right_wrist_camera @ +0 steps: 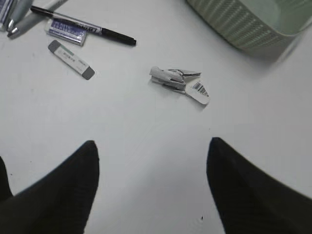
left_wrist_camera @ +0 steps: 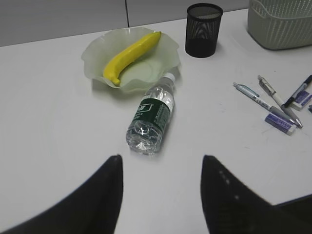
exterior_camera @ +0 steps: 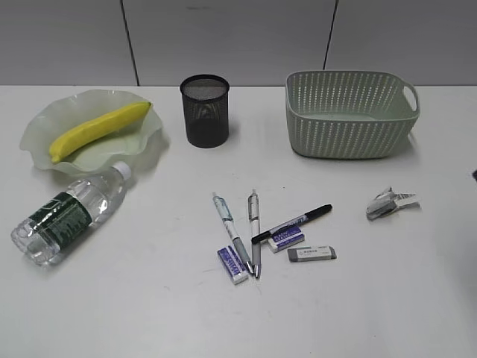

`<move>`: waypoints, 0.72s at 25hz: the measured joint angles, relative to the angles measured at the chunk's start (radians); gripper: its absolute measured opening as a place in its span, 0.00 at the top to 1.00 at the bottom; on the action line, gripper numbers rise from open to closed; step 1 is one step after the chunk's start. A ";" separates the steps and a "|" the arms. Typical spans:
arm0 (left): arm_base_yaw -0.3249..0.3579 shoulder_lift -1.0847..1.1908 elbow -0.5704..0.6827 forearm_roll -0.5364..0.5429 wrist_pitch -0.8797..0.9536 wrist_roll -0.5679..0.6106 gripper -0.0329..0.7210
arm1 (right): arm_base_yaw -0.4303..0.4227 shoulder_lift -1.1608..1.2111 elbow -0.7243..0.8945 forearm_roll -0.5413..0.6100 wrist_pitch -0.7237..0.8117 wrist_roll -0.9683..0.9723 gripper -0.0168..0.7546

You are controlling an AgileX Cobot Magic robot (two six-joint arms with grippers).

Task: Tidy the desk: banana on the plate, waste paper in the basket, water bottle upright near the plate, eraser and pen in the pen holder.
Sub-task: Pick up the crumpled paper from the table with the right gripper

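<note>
Hovering over surface [exterior_camera: 112,298], both tools spread wide, nothing held. Left tool [left_wrist_camera: 161,195]: bottle [left_wrist_camera: 151,118] lies on side straight ahead, base toward tool, cap away, just beside plate [left_wrist_camera: 92,61]; long axis runs roughly along tool's line of sight. Banana [left_wrist_camera: 130,56] already on plate. Right tool [right_wrist_camera: 151,190]: paper [right_wrist_camera: 178,83] ahead, slightly right; basket [right_wrist_camera: 243,29] beyond it. Judgement: left tool nearer bottle, right nearer paper.

Banana [exterior_camera: 99,130] on plate [exterior_camera: 45,119], water bottle [exterior_camera: 71,213] lying flat beside it, waste paper [exterior_camera: 389,203] near basket [exterior_camera: 350,112]
</note>
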 joint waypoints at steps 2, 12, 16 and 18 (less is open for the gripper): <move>0.000 0.000 0.000 0.000 0.000 0.000 0.45 | 0.001 0.117 -0.046 0.000 0.002 -0.029 0.23; 0.000 0.000 0.000 0.000 -0.001 0.000 0.45 | 0.001 0.629 -0.228 -0.017 -0.091 -0.119 0.14; 0.000 0.000 0.000 0.000 -0.001 0.000 0.45 | 0.001 0.768 -0.267 -0.016 -0.158 -0.124 0.14; 0.000 0.000 0.000 0.000 -0.001 0.000 0.45 | 0.001 0.820 -0.283 -0.015 -0.192 -0.126 0.14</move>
